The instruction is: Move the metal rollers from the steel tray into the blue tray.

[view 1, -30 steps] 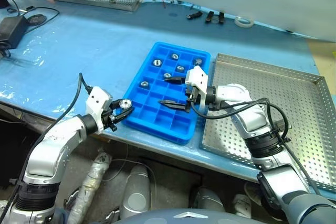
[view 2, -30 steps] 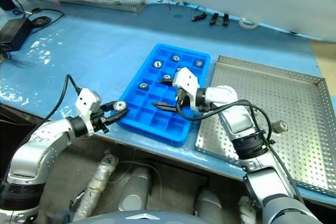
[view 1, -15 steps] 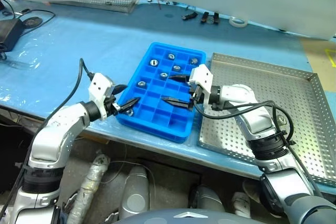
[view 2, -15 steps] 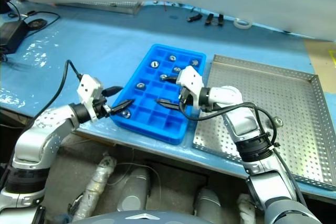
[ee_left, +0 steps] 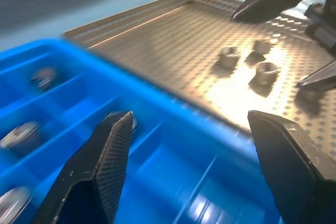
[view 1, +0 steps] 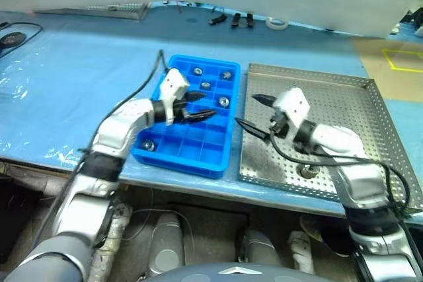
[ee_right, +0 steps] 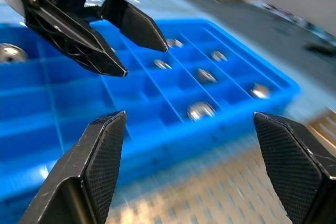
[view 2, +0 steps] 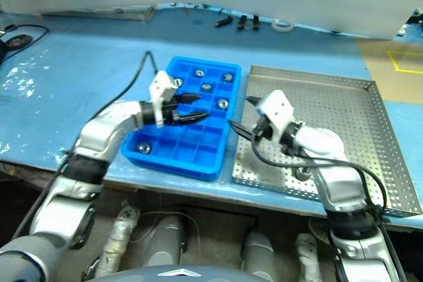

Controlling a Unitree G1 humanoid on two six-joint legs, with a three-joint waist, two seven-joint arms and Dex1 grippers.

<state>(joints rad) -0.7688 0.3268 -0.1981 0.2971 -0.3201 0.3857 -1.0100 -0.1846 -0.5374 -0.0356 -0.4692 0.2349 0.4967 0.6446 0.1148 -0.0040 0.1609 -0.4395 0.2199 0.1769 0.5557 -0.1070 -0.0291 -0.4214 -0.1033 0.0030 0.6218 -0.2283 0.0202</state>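
Hovering empty over the blue tray [view 1: 221, 156], your left gripper [view 1: 201, 105] has let go of the roller it carried a second ago, now lying in a near corner compartment [view 1: 149, 144]. Its fingers stand apart, holding nothing. Your right gripper [view 1: 249, 111], spread wide and empty, has swung back above the steel tray [view 1: 344, 107], where rollers [ee_left: 265, 70] wait beneath that arm. Farther off, small black tools [view 1: 232, 20] and a tape ring [view 1: 275, 23] lie well clear; nothing blocks your next reach.

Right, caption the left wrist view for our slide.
Open left gripper above bright blue plastic tray; metal rollers on perforated steel tray.
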